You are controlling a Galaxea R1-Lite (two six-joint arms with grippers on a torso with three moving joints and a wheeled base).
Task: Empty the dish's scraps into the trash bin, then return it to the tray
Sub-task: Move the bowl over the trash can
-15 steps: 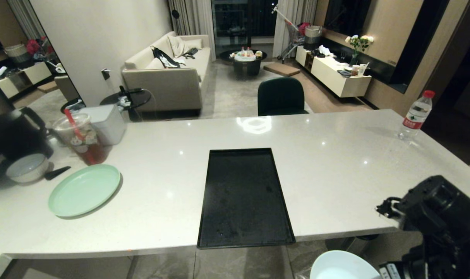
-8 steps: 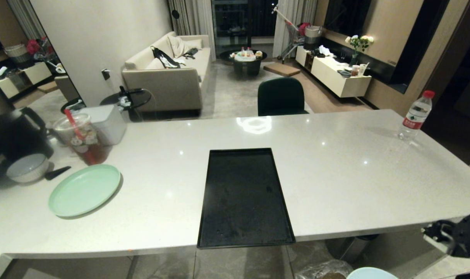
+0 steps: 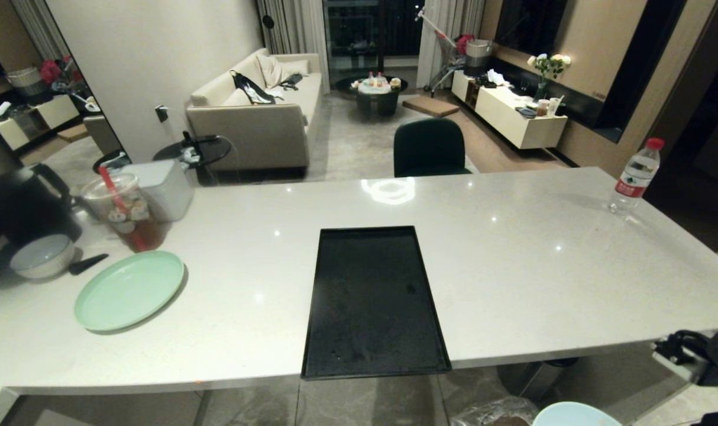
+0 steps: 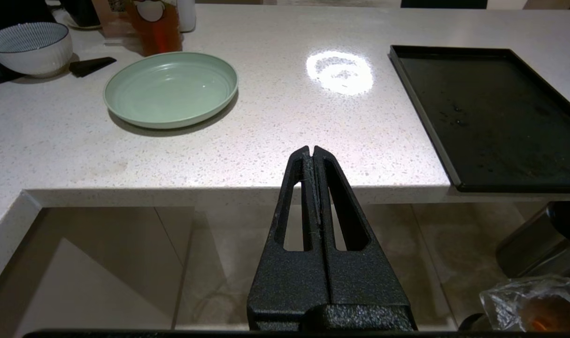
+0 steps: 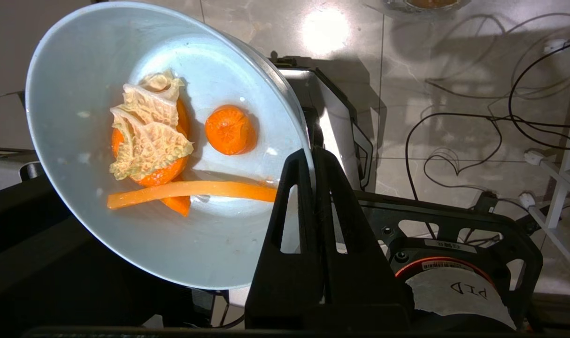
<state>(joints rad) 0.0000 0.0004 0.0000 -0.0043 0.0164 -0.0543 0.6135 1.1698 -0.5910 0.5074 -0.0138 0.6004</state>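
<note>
The pale light-blue dish (image 5: 172,244) hangs below the table's front edge, tilted, and my right gripper (image 5: 312,152) is shut on its rim. The scraps (image 5: 149,141), orange peel pieces and a pale wrinkled leaf, lie inside the dish. In the head view only the dish's rim (image 3: 575,414) shows at the bottom, just right of the trash bin's crinkled bag (image 3: 494,414). My right arm (image 3: 699,358) is at the far right. The black tray (image 3: 374,302) lies bare at the table's front middle. My left gripper (image 4: 312,151) is shut and parked in front of the table edge.
A mint-green plate (image 3: 128,290), a white-grey bowl (image 3: 41,255) and an iced drink cup (image 3: 125,210) stand at the table's left. A water bottle (image 3: 636,176) is at the far right. A black-lidded steel bin (image 4: 538,239) stands under the table beside the bagged one (image 4: 534,305).
My right arm has moved a little to the right. The dish went right with it, uncovering the bin's bag.
</note>
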